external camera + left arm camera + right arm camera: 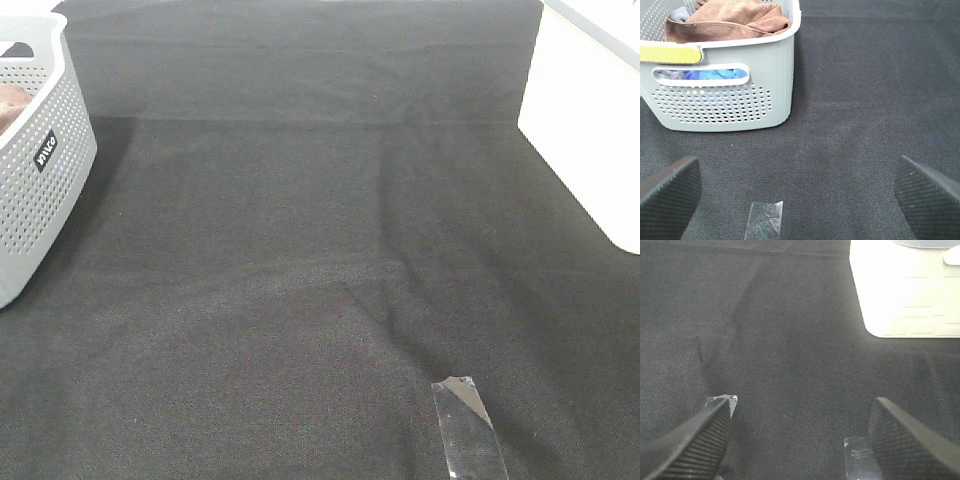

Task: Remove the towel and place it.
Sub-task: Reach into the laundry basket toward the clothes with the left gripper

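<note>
The brown towel lies bunched on top of the contents of a grey perforated basket, over a blue item that shows through the handle slot. In the exterior high view the basket stands at the far left, with a sliver of the towel showing inside. My left gripper is open and empty, high over the black cloth a short way in front of the basket. My right gripper is open and empty over the cloth. Neither gripper shows in the exterior high view.
A black cloth covers the table, with slight wrinkles. A white box stands at the right edge, also in the right wrist view. Clear tape strips lie on the cloth.
</note>
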`<action>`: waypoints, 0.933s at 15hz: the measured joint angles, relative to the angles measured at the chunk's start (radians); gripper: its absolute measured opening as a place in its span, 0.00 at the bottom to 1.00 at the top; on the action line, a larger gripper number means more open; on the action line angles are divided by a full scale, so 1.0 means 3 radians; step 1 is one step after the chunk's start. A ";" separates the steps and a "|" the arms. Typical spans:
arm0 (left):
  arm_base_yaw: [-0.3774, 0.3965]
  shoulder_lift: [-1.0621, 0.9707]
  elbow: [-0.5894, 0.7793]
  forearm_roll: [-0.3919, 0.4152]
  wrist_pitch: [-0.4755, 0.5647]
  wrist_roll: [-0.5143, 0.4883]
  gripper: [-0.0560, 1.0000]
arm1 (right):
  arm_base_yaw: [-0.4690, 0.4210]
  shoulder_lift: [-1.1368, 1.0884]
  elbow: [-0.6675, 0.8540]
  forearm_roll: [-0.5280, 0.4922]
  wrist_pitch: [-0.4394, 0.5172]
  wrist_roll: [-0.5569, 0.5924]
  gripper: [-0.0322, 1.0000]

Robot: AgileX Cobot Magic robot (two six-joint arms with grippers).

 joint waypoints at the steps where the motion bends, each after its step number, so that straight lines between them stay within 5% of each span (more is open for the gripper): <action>1: 0.0000 0.0000 0.0000 0.0000 0.0000 0.0000 0.99 | 0.0000 0.0000 0.0000 0.0000 0.0000 0.0000 0.74; 14: 0.0000 0.0000 0.0000 0.0000 0.0000 0.0000 0.99 | 0.0000 0.0000 0.0000 0.0000 0.0000 0.0000 0.74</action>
